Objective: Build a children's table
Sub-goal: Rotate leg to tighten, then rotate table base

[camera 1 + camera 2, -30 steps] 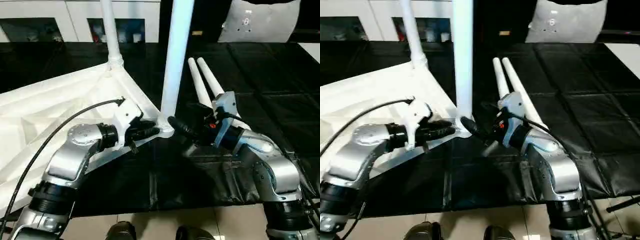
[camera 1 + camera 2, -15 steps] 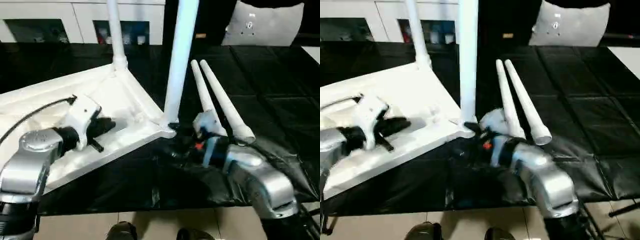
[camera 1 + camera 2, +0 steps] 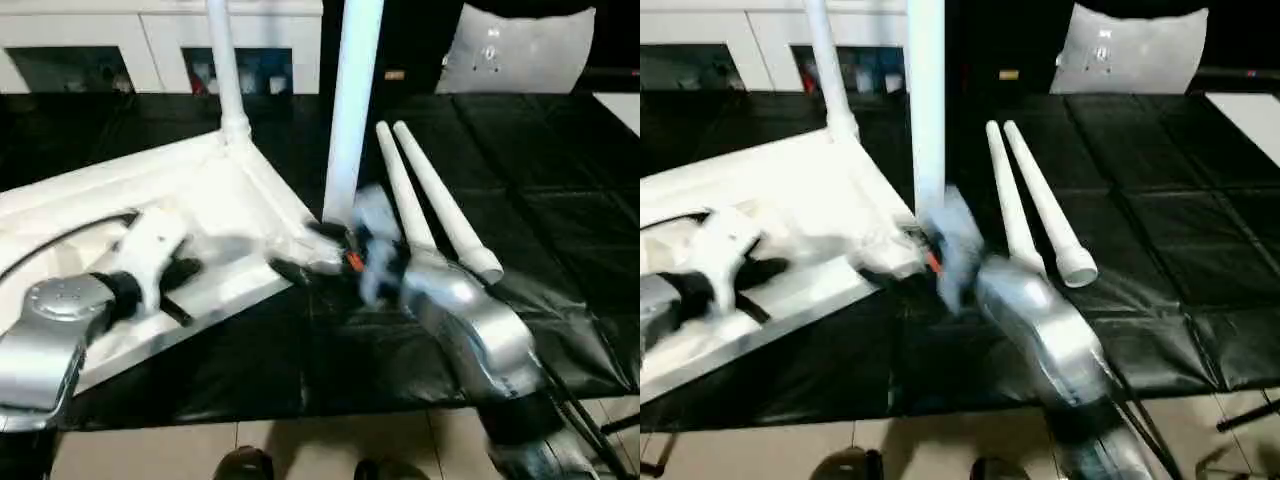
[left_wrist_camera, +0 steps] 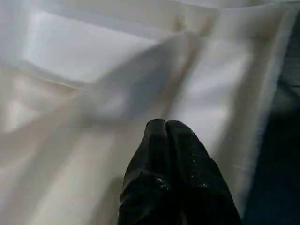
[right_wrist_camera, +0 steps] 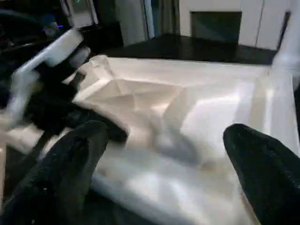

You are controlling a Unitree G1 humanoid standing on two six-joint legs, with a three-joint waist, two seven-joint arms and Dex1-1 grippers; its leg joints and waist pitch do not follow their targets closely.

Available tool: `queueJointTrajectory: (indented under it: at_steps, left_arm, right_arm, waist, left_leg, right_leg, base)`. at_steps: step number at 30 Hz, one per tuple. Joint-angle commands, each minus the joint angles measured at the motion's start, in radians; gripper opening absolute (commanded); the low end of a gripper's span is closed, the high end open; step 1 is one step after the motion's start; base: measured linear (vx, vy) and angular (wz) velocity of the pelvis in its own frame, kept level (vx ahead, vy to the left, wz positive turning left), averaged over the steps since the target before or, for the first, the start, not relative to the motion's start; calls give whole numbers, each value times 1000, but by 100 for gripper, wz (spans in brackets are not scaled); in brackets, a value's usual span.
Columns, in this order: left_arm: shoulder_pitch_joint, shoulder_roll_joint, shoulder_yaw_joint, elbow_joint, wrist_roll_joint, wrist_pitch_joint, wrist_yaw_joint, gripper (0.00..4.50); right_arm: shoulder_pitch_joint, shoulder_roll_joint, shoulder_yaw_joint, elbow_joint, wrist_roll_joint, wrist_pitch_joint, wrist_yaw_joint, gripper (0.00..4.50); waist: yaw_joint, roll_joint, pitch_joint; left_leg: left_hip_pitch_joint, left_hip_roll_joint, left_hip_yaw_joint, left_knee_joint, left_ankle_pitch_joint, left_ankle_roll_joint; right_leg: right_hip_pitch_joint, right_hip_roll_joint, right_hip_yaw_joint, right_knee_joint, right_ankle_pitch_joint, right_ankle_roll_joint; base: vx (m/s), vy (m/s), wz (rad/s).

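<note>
You have two legs standing in the tabletop; two loose legs lie just beyond your spread-fingered right gripper, left gripper pinched empty

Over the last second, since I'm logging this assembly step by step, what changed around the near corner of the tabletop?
The left pincer drew back from the near corner onto the tabletop, fingers closed and empty. The right pincer, open, swung across the black mat to that corner, beside the near upright leg. The far upright leg and the two loose legs stayed put.
</note>
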Motion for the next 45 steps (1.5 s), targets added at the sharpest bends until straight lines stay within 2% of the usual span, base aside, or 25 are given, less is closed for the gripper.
queueJointTrajectory:
  at_steps: [1,5,9,11,14,15,16,19,21,23,24,25,28,30,31,32,34,37,39,40,41,42,43,44,45]
  left_arm:
    - [7,8,1,-42,-39,31,-24,8]
    - [27,-1,42,-144,-152,117,-76,8]
    - [63,4,30,-211,-219,154,-124,8]
    - [110,37,-40,-237,-203,156,-132,8]
    - [109,14,-83,-245,-193,165,-82,8]
    - [109,14,-83,-245,-193,165,-82,8]
    - [93,-14,-83,-238,-193,166,-53,8]
    - [67,-38,-84,-220,-185,155,-22,8]
    - [56,-41,-87,-210,-171,131,-9,8]
    - [45,-59,-69,-200,-155,104,27,8]
    - [44,-62,-62,-199,-151,94,36,8]
    - [43,-70,-52,-198,-148,86,51,8]
    - [42,-89,-32,-193,-133,58,92,8]
    - [41,-190,23,-175,-89,-25,230,8]
    - [41,-194,24,-175,-88,-29,234,8]
    - [50,-257,49,-171,-68,-56,309,8]
    - [59,-296,65,-170,-62,-56,354,8]
    - [101,-383,92,-173,-56,-136,431,8]
    - [141,-422,62,-186,-22,-164,486,8]
    - [142,-423,60,-186,-20,-166,487,8]
    - [149,-437,40,-191,-3,-193,503,8]
    - [149,-445,36,-194,-2,-201,508,8]
    - [145,-457,27,-195,3,-212,519,8]
    - [140,-479,29,-194,-1,-209,535,8]
    - [138,-490,31,-193,-3,-207,542,8]
  right_arm:
    - [-8,-9,-16,50,-9,-14,0,450]
    - [-78,-17,-41,165,-35,-58,-24,450]
    - [-126,-8,-84,258,-40,-104,-59,450]
    - [-181,0,-126,365,-41,-169,-96,450]
    - [-257,2,-172,499,-36,-243,-137,450]
    - [-257,2,-172,499,-36,-243,-137,450]
    - [-318,1,-208,596,-23,-286,-163,450]
    - [-401,-15,-242,740,-27,-369,-207,450]
    - [-453,-30,-262,836,-32,-422,-239,450]
    - [-485,-45,-264,890,-48,-453,-218,450]
    - [-482,-43,-266,881,-46,-448,-206,450]
    - [-474,-40,-270,868,-42,-443,-190,450]
    - [-451,-33,-270,841,-37,-439,-159,450]
    - [-333,-18,-235,682,-21,-419,-122,450]
    - [-328,-17,-234,675,-20,-418,-122,450]
    - [-243,-10,-219,533,9,-362,-135,450]
    - [-190,-8,-210,444,20,-318,-151,450]
    - [-22,-13,-183,174,46,-205,-207,450]
    - [146,-17,-158,-51,44,-131,-268,450]
    - [151,-17,-157,-58,43,-129,-269,450]
    - [221,-12,-142,-144,24,-108,-292,450]
    - [244,-9,-137,-169,14,-104,-301,450]
    - [285,-2,-130,-209,-3,-99,-321,450]
    - [317,2,-126,-241,-15,-91,-338,450]
    - [329,3,-125,-254,-20,-85,-345,450]
  waist:
    - [0,32,-84]
    - [1,24,-88]
    - [0,22,-82]
    - [-6,21,-78]
    - [-3,32,-78]
    - [-3,31,-78]
    - [-4,32,-78]
    - [-5,32,-76]
    - [-4,31,-77]
    - [-4,20,-78]
    - [-3,23,-79]
    - [-5,15,-79]
    - [-9,13,-82]
    - [-9,11,-82]
    - [-7,10,-82]
    - [-6,12,-83]
    - [-5,10,-86]
    - [-2,14,-85]
    - [0,24,-84]
    - [2,37,-77]
    - [-16,55,-83]
    - [-24,64,-82]
    - [-30,69,-76]
    - [-39,74,-71]
    - [-33,59,-65]
  left_leg:
    - [27,50,-24,-73,-262,-40]
    - [19,49,-24,-71,-216,-37]
    - [22,48,-20,-71,-244,-32]
    - [20,47,-21,-73,-272,-32]
    - [30,48,-21,-70,-299,-42]
    - [30,48,-20,-70,-304,-44]
    - [28,48,-21,-71,-319,-49]
    - [26,46,-23,-67,-336,-51]
    - [26,45,-22,-65,-335,-47]
    - [20,44,-20,-63,-303,-35]
    - [19,44,-20,-63,-293,-31]
    - [13,45,-20,-63,-270,-22]
    - [5,44,-19,-61,-213,4]
    - [7,46,-17,-58,-197,16]
    - [4,47,-16,-59,-182,25]
    - [5,47,-18,-60,-170,28]
    - [8,50,-19,-61,-166,32]
    - [9,51,-20,-64,-176,25]
    - [16,54,-24,-69,-224,6]
    - [-28,46,-80,-104,-279,56]
    - [-8,75,-133,-105,-356,62]
    - [-8,96,-167,-118,-408,64]
    - [-9,109,-199,-141,-470,65]
    - [9,111,-254,-162,-582,79]
    - [-24,58,-242,-157,-598,67]
  right_leg:
    - [38,-80,56,-68,-207,-210]
    - [48,-82,53,-56,-145,-226]
    - [43,-81,55,-67,-224,-208]
    - [40,-81,54,-71,-278,-197]
    - [32,-78,56,-74,-301,-189]
    - [33,-79,55,-74,-299,-190]
    - [34,-78,54,-72,-296,-191]
    - [36,-78,52,-72,-302,-196]
    - [35,-79,52,-72,-300,-197]
    - [40,-78,52,-67,-275,-197]
    - [40,-77,52,-65,-265,-198]
    - [44,-76,52,-63,-242,-196]
    - [50,-76,51,-58,-183,-211]
    - [49,-77,52,-61,-174,-212]
    - [54,-77,53,-65,-160,-202]
    - [53,-72,51,-61,-147,-201]
    - [52,-72,50,-62,-137,-198]
    - [51,-70,50,-69,-146,-177]
    - [43,-66,47,-76,-209,-148]
    - [74,-63,-15,-61,-213,-137]
    - [61,-49,-31,-54,-144,-151]
    - [68,-39,-41,-32,-131,-167]
    - [69,-26,-48,-9,-143,-169]
    - [43,-12,-29,45,-210,-185]
    - [57,-34,-1,23,-244,-219]
  base:
    - [0,0,0]
    - [0,0,0]
    - [0,0,0]
    - [0,0,0]
    - [0,0,0]
    - [0,0,0]
    - [0,0,0]
    - [0,0,0]
    - [0,0,0]
    - [0,0,0]
    - [0,0,0]
    - [0,0,0]
    - [0,0,0]
    - [0,0,0]
    - [0,0,0]
    - [0,0,0]
    - [0,0,0]
    - [0,0,0]
    - [0,0,0]
    - [-25,-10,23]
    - [7,-39,45]
    - [7,-39,45]
    - [26,-78,48]
    - [-18,-123,60]
    - [-18,-123,60]
